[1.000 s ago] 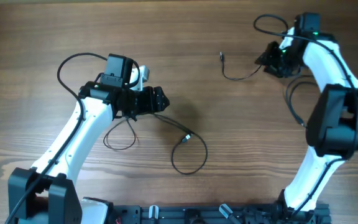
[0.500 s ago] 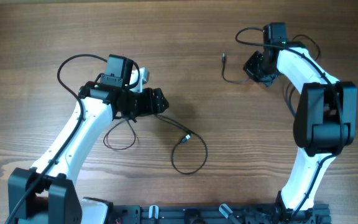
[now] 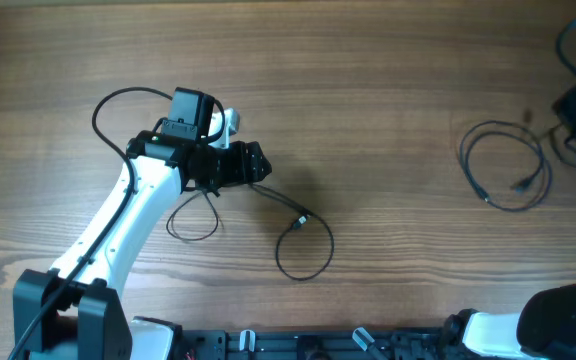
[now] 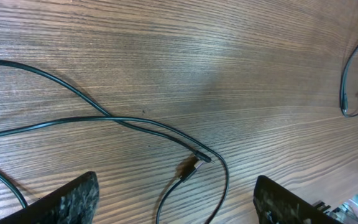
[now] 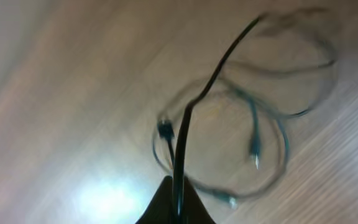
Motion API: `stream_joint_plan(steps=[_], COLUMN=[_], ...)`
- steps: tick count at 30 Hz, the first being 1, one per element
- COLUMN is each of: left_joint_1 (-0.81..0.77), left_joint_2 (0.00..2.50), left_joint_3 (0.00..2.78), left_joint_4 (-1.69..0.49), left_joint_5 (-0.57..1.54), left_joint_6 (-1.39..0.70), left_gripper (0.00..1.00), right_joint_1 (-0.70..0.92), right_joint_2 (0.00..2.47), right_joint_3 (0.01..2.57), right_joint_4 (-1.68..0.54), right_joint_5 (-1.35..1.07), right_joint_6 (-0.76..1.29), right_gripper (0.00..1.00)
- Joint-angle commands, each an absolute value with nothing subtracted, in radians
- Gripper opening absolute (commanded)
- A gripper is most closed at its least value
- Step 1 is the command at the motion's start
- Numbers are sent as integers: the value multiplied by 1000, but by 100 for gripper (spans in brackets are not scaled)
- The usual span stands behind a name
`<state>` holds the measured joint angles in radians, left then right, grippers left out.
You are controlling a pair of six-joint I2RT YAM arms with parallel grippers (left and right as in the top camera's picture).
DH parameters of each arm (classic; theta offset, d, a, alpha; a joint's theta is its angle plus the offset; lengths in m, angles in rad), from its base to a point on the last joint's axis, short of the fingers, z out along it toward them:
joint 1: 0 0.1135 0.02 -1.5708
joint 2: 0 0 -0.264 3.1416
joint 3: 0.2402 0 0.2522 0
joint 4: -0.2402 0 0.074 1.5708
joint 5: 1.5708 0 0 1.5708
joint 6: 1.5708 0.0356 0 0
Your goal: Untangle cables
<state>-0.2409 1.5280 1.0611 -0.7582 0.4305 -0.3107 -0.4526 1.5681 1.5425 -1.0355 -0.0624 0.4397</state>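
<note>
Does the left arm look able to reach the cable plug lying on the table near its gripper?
Probably yes. The left gripper is open, the cable plug lies close in front of it, and nothing stands between them.

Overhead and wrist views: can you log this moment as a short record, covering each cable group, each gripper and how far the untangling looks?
left cable: loose crossing loops on the table, plug end near the middle, no tight knot visible
right coil: loose loops lying flat near the table's right edge, apart from the left cable
left gripper: open, fingers spread above left cable strands
right gripper: shut on a strand leading to right coil; view blurred
progress: two groups lie separate
</note>
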Motion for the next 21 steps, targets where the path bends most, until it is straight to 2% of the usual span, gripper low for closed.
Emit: stream_joint_plan(steps=[1,8,9,10,12,17,21], left_joint_1=[-243,-245,-245,-245,-245,-245,-245], left_joint_2=[1525,1525,1525,1525,1525,1525,1525], left_joint_3=[1064,1064,1064,1064,1064,1064,1064], left_joint_4=[-757,-759,-761,-762,-762,-761,-760], left_joint_5=[421,421,421,422,421,421,421], left_joint_6=[-295,-295,-295,-295,-295,-295,-295], left_gripper=[81,80,80,80,80,80,80], right_joint_1=[-429,-429,-429,-429,-429,-429,-429], right_joint_2=[1584,1596,1603,1615,1626,1631,1631], right_joint_3=[1527,1527,1527,1526,1524,1516,1516], right_joint_4=[-1046,-871,-873,-881,-899,-915,-953], right_joint_5=[-90,-144,-123,-120,-119,-125,-258], right_joint_6=[378,341,343,343,340,340,281], right_gripper=[4,6,17,60,98,100,99])
